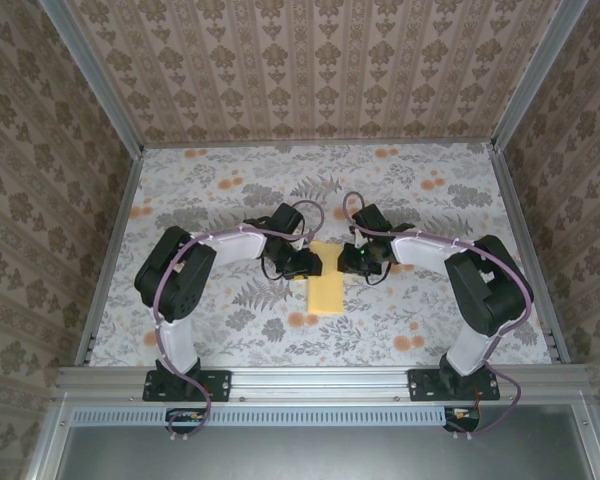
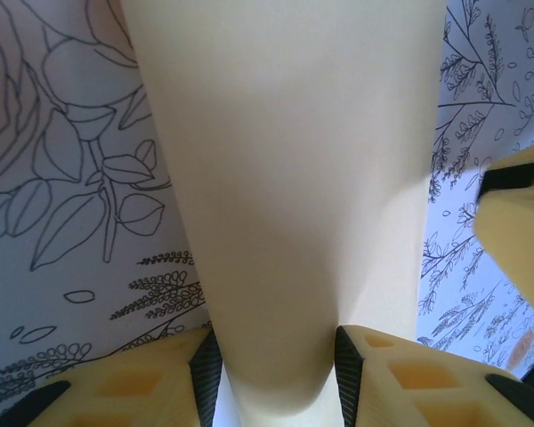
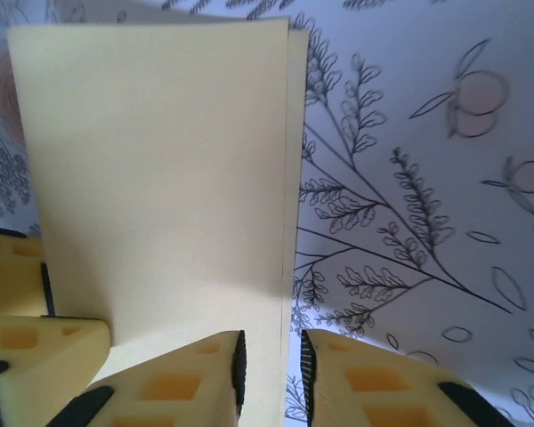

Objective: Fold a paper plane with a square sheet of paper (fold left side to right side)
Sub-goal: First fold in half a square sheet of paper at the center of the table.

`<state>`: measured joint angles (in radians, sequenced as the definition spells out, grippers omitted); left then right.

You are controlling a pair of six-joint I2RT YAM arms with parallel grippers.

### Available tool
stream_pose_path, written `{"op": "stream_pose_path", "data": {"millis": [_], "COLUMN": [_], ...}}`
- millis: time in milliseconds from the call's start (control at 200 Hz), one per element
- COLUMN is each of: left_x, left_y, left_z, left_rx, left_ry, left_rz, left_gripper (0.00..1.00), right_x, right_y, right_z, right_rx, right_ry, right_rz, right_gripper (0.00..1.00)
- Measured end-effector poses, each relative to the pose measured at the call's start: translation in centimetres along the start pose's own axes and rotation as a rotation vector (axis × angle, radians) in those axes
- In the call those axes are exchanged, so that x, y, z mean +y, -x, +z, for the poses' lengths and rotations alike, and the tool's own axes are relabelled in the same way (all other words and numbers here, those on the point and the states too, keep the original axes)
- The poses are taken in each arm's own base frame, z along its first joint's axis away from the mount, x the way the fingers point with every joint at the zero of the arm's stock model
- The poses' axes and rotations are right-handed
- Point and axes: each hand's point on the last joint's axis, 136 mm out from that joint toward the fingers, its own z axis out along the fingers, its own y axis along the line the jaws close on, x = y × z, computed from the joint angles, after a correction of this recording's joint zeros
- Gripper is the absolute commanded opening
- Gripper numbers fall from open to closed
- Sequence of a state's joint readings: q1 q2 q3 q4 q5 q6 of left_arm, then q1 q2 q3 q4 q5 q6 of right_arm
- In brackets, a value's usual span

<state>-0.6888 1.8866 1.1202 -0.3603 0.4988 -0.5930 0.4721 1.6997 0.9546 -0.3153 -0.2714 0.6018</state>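
Step in hand: the left-to-right fold. The square sheet of paper (image 1: 326,290) already lies doubled over as a narrow upright rectangle, so the left half looks to be across, but the crease does not look set.
Sheet: on the patterned tabletop (image 1: 230,190), with one gripper at each long side of it.
Left gripper (image 1: 302,263): at the sheet's left side, near its far end. In the left wrist view its jaws stand part-way apart, with the sheet's soft, rounded bend filling the gap and both pads (image 2: 351,378) touching paper. It appears to have the bend in a light hold.
Right gripper (image 1: 356,262): at the sheet's right side, opposite the left one. In the right wrist view its jaws are only narrowly apart. The doubled free edges run into that gap close to the right pad, and a sliver of tabletop shows beside them, so it does not seem to clamp.
Edges: in the right wrist view the upper layer sits slightly short of the lower one along the sheet's right side, so they are near but not exactly matched.
Next move calls for: squaring the two free edges at the sheet's right side and holding them there. The rounded bend at the sheet's left side then needs flattening into a sharp crease, without letting the layers slide.
Risk: pressing the bend while the edges are offset would likely set a crooked centre line.
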Motion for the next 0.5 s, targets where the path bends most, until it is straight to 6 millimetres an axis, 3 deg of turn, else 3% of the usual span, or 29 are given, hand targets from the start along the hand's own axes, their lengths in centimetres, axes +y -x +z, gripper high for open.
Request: {"op": "stream_pose_path", "data": {"millis": [185,360,500], "left_x": [0.1,0.1,0.1], "left_y": [0.0,0.0,0.0], "left_z": [0.1,0.2,0.2], "left_rx": [0.010,0.020,0.023], "left_ry": [0.021,0.041,0.044], "left_rz": [0.000,0.007,0.010], "left_gripper": [0.42,0.42,0.42], "right_x": [-0.3,-1.6,-2.7], "right_y": [1.5,1.7,1.6], "right_z": [-2.9,-5.2,-6.3], "right_rx": [-0.125,-0.223,-0.274], "right_ry": [-0.040,-0.065,-0.066], "right_rz": [-0.014,0.014,0.049], "right_gripper": [0.47,0.62,0.67]}}
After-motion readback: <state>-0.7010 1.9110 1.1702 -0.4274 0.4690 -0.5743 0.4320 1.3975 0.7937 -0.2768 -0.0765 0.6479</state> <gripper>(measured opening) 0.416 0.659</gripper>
